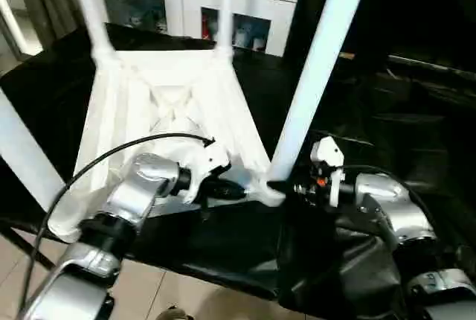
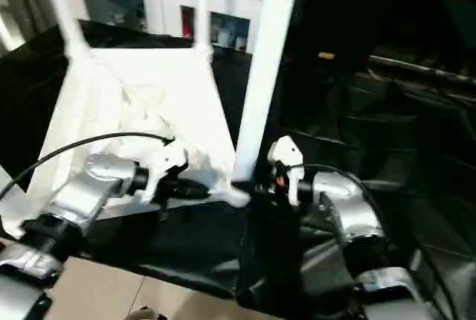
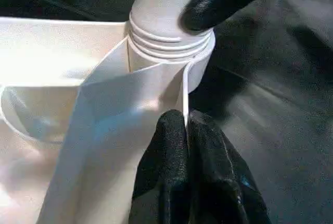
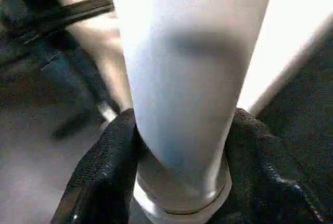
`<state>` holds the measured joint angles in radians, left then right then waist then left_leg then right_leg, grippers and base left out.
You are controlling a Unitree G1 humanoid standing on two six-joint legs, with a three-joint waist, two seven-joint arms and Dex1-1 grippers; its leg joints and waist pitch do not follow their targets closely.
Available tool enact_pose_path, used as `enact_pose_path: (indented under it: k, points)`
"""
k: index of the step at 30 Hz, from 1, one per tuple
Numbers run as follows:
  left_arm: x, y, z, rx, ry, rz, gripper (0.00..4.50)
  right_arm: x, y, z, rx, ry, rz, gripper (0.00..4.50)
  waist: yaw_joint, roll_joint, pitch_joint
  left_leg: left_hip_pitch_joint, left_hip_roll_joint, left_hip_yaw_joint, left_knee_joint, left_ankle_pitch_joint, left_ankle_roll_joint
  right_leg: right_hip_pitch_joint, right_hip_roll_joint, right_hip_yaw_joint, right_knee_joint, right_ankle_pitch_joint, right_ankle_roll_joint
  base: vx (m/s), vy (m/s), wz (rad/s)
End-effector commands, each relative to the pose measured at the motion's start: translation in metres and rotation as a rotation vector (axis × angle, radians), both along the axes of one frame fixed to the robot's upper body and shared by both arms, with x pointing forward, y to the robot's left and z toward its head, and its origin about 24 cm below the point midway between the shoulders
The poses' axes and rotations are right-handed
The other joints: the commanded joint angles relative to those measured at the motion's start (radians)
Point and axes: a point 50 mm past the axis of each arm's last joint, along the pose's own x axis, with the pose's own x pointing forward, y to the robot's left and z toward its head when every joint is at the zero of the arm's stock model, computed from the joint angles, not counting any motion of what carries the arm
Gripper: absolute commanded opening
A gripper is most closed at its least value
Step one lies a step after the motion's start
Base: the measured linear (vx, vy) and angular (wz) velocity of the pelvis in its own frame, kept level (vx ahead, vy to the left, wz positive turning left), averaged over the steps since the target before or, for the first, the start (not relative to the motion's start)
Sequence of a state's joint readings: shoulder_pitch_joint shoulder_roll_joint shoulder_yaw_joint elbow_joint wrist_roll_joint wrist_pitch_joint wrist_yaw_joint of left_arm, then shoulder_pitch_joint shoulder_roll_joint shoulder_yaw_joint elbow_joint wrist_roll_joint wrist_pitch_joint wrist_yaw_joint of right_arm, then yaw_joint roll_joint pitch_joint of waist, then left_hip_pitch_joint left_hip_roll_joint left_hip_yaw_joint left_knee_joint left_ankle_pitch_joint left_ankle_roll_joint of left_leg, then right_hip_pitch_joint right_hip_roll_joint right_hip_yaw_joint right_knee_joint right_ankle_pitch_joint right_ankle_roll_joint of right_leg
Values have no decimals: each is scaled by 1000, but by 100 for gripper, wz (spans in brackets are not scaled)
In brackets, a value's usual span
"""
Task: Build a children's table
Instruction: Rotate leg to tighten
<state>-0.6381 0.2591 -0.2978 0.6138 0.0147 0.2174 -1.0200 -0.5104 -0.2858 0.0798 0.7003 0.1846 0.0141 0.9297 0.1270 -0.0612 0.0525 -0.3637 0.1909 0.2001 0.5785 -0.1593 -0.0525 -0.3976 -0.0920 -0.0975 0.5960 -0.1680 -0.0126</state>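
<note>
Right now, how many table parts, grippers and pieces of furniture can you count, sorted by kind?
Long round white plastic table legs: 4
White plastic tabletop, ribbed underside up: 1
Black two-finger grippers, left gripper and right gripper: 2
White cabinet with glass doors: 1
Total: 8

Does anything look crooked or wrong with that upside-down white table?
The near right leg leans away from the tabletop, and its thread rings stand exposed above the corner socket. It seems not yet fully seated.
</note>
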Motion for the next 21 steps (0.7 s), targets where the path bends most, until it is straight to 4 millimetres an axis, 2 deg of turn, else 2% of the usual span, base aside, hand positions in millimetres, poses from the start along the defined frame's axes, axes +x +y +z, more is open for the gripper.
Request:
enact_pose_path:
  k: [1,2,4,5,6,7,8,9,10,12,13,15,17,19,21]
  points:
    - [16,-2,1,10,-46,190,0,-2,1,-26,-57,102,-152,205,-7,0,-55,22,47,-35,-72,-374,-29,31,-81,49,-98,-512,-116,0,0,0]
    - [20,-5,1,13,-49,227,0,1,3,-28,-65,107,-217,204,-14,2,-54,29,43,-36,-69,-399,-36,23,-79,45,-106,-557,-101,0,0,0]
    - [27,-13,1,13,-56,306,0,7,9,-32,-81,123,-383,204,-18,3,-54,27,41,-39,-67,-398,-35,25,-84,41,-114,-601,-82,0,0,0]
    - [29,-18,2,13,-59,329,0,11,10,-34,-95,132,-469,204,-22,4,-52,29,40,-41,-66,-412,-33,21,-84,37,-121,-628,-73,0,0,0]
    - [29,-18,2,13,-59,329,0,11,10,-34,-95,132,-469,204,-25,3,-53,27,40,-43,-66,-420,-34,24,-82,34,-121,-634,-68,0,0,0]
    - [32,-30,2,32,-74,373,0,16,16,-36,-142,134,-590,204,-24,8,-55,27,42,-46,-68,-429,-35,25,-84,32,-123,-630,-61,0,0,0]
    - [33,-34,1,39,-78,380,0,18,18,-36,-155,130,-619,204,-29,10,-55,28,42,-48,-69,-444,-43,21,-81,31,-122,-615,-61,0,0,0]
    - [33,-34,1,40,-78,381,0,18,18,-36,-154,130,-621,204,-29,10,-55,28,42,-48,-69,-444,-43,21,-81,31,-122,-615,-61,0,0,0]
    - [33,-39,0,52,-83,384,0,20,22,-35,-145,127,-642,204,-33,12,-56,33,43,-50,-71,-482,-47,20,-79,27,-126,-603,-59,0,0,0]
    - [33,-42,-1,69,-87,379,0,22,26,-32,-135,117,-646,204,-34,15,-56,32,45,-50,-76,-488,-38,25,-79,26,-127,-563,-68,0,0,0]
    - [31,-46,-4,87,-90,368,0,23,31,-30,-135,97,-637,204,-35,21,-55,31,47,-51,-79,-494,-37,25,-79,27,-125,-539,-75,0,0,0]
    - [31,-47,-6,96,-88,361,0,24,32,-29,-140,79,-641,204,-36,18,-54,36,47,-50,-80,-517,-42,21,-80,28,-127,-526,-85,0,0,0]
    - [30,-46,-8,99,-85,363,0,26,30,-26,-106,70,-665,204,-37,18,-54,36,47,-49,-81,-524,-39,22,-82,30,-126,-517,-95,0,0,0]
    - [31,-45,-9,102,-84,366,0,28,28,-22,-50,68,-686,258,-38,16,-53,37,47,-49,-80,-531,-37,22,-83,30,-127,-527,-93,0,0,0]
    - [31,-44,-9,105,-84,368,0,29,28,-19,-19,64,-689,280,-36,16,-52,37,47,-48,-79,-526,-32,21,-85,31,-128,-533,-95,0,0,0]
